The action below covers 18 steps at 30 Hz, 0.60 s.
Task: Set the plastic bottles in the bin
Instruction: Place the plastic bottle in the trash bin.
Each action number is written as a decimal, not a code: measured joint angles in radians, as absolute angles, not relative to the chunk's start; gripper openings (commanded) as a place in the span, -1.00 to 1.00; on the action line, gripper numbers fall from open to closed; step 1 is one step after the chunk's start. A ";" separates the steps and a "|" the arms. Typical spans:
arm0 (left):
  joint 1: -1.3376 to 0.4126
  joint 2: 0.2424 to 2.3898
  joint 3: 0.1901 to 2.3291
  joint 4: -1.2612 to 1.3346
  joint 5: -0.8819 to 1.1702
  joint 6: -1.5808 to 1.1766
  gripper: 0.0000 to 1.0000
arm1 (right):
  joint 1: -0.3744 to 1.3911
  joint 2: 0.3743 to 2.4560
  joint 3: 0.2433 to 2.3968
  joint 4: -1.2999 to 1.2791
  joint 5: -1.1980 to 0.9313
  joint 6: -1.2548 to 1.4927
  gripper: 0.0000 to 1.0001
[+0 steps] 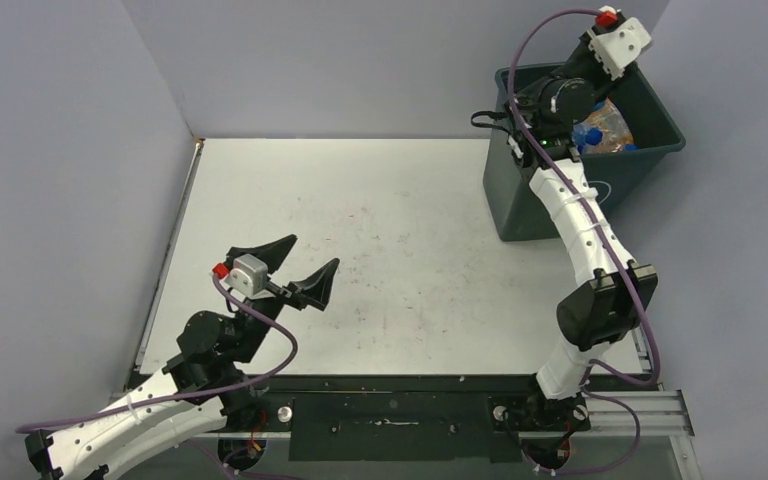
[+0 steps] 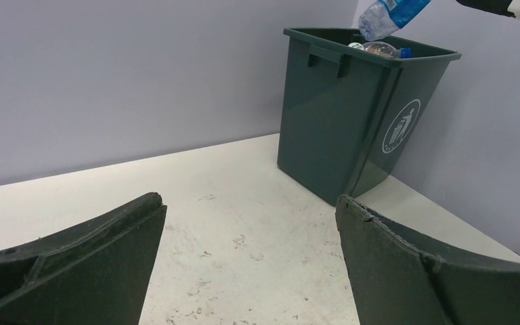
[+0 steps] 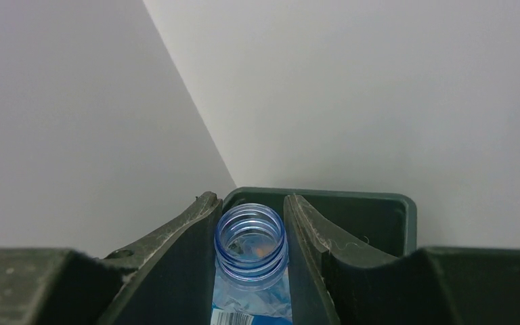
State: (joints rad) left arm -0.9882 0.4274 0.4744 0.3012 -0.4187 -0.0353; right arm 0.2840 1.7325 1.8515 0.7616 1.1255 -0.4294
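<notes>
My right gripper point(image 3: 250, 200) is shut on the threaded neck of a clear, capless plastic bottle point(image 3: 250, 238) with a blue label. That bottle point(image 2: 389, 16) hangs mouth-up over the open top of the dark grey-green bin point(image 2: 332, 122), which shows a white litter symbol on its front. Inside the bin point(image 1: 660, 150), at the table's far right corner, lie other bottles point(image 1: 612, 125), clear and orange. My left gripper point(image 1: 310, 258) is open over the near left of the table, nothing between its fingers point(image 2: 108, 250), facing the bin.
The white table point(image 1: 390, 250) is scuffed and bare, with grey walls at the left and back. The bin point(image 3: 379, 203) stands against the back right corner. My right arm point(image 1: 585, 220) stretches up along the table's right edge.
</notes>
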 measured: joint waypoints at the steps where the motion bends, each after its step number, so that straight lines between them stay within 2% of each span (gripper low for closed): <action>1: -0.988 0.429 0.474 0.302 -0.419 -0.032 0.92 | 0.268 1.731 1.853 0.764 1.126 -0.422 -0.89; 8: -0.988 0.436 0.473 0.303 -0.420 -0.005 0.92 | 0.125 1.717 1.867 0.709 1.103 -0.302 -0.89; 9: -0.988 0.436 0.472 0.303 -0.420 0.000 0.92 | 0.104 1.717 1.866 0.691 1.101 -0.282 -0.82; 13: -0.988 0.441 0.469 0.304 -0.420 0.012 0.92 | 0.042 1.717 1.864 0.617 1.094 -0.213 0.12; 14: -0.988 0.443 0.469 0.304 -0.420 0.013 0.92 | 0.038 1.717 1.864 0.604 1.089 -0.200 0.31; 16: -0.988 0.450 0.469 0.304 -0.420 0.014 0.92 | 0.038 1.717 1.864 0.568 1.072 -0.171 0.54; 18: -0.988 0.457 0.468 0.304 -0.420 0.016 0.92 | 0.039 1.717 1.866 0.527 1.046 -0.149 0.69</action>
